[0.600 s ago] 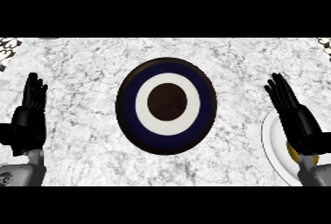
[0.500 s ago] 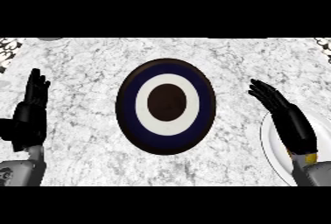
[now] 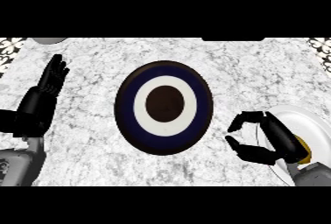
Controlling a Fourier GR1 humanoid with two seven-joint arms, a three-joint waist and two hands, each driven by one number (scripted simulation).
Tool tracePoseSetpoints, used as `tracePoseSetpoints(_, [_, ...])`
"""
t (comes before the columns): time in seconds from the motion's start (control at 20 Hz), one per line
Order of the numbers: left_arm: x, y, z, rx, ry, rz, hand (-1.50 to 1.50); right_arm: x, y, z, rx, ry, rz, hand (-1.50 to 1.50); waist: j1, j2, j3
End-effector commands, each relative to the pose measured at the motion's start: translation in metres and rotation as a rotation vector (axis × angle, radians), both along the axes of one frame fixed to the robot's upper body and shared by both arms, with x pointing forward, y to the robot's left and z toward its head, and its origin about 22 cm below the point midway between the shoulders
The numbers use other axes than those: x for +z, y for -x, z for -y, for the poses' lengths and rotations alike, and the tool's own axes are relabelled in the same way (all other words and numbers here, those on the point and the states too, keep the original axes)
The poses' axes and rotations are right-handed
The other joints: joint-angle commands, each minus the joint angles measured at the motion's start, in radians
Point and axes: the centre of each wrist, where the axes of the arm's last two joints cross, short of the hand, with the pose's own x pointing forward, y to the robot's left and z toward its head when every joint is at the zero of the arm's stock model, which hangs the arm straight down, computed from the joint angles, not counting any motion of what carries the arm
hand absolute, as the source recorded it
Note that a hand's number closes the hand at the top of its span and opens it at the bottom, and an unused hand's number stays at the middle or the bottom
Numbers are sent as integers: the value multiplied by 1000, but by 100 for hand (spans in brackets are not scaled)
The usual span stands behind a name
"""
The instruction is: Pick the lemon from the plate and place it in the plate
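Observation:
A large round plate with dark blue and white rings and a dark centre lies in the middle of the marble counter. A white plate sits at the right edge, partly hidden by my right hand. Only a yellow sliver of the lemon shows on it, behind the wrist. That hand hangs over the white plate's left rim, fingers and thumb curled toward each other with only counter showing in the gap. My left hand rests open at the left edge, fingers up.
A grey rounded object pokes in at the counter's far left edge and a dark shape at the far edge right of centre. Patterned tiles show at both far corners.
My right hand has dropped lower and turned, going from straight upright fingers to curled ones over the white plate's left rim. The left hand has shifted slightly and stays open.

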Motion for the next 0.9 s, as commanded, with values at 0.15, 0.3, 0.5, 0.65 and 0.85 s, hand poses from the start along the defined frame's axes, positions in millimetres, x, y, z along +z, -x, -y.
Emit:
tracePoseSetpoints(0.15, [19, -7, 0, -62, 21, -27, 0, -56, 41, 10, -130, -308, 54, -150, -6, 8, 7])
tracePoseSetpoints(0.3, [15, -1, -9, -67, 13, -18, 0, -43, 46, 27, -96, -355, 134, -150, -3, 6, 5])
tracePoseSetpoints(0.5, [17, 5, 8, -60, 4, -17, 0, 5, 49, 40, -110, -252, 213, -150, -1, 4, 5])
tracePoseSetpoints(0.65, [30, -13, -11, -53, 10, -20, 0, 45, 53, 49, -151, -98, 192, -150, -13, 4, 3])
tracePoseSetpoints(0.85, [13, -1, -10, -50, 3, -36, 0, 72, 50, 88, -214, 247, 69, -150, -11, 2, 0])
